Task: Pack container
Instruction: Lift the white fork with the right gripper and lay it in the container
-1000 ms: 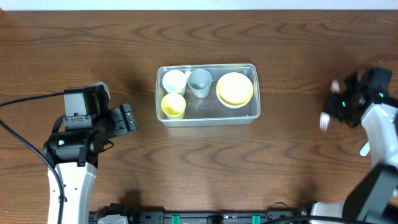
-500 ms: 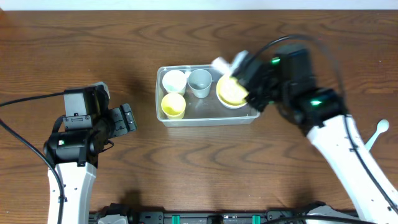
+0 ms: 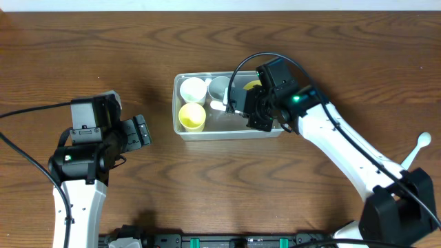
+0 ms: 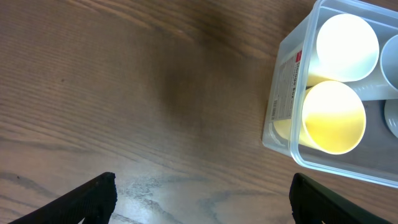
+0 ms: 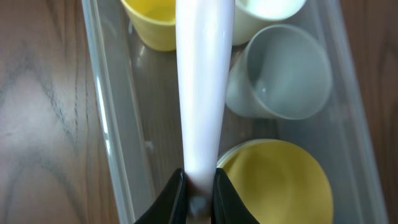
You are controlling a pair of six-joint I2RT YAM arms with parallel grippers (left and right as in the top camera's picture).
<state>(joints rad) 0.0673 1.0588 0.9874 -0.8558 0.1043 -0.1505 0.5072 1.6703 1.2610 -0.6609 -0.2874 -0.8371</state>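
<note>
The clear container [image 3: 227, 136] sits mid-table and holds a white cup [image 3: 192, 89], a grey cup [image 3: 220, 88], a yellow cup [image 3: 191, 116] and a yellow bowl [image 3: 256, 87], which my right arm partly hides. My right gripper [image 3: 242, 108] hovers over the container's middle, shut on a white utensil handle [image 3: 217, 105]. In the right wrist view the handle [image 5: 202, 81] runs from the gripper [image 5: 199, 180] across the container [image 5: 102, 112], between the grey cup [image 5: 280, 78] and the yellow cup [image 5: 149, 25]. My left gripper [image 3: 143, 131] is open and empty, left of the container [image 4: 283, 87].
A second white utensil [image 3: 421, 145] lies on the wooden table at the far right edge. In the left wrist view my left gripper [image 4: 202, 190] is over bare wood, with the yellow cup [image 4: 333, 118] and white cup [image 4: 347, 38] at the right.
My right arm swung from the far right edge to over the container, carrying the white utensil, and now sits over its middle. The left arm has not moved.
</note>
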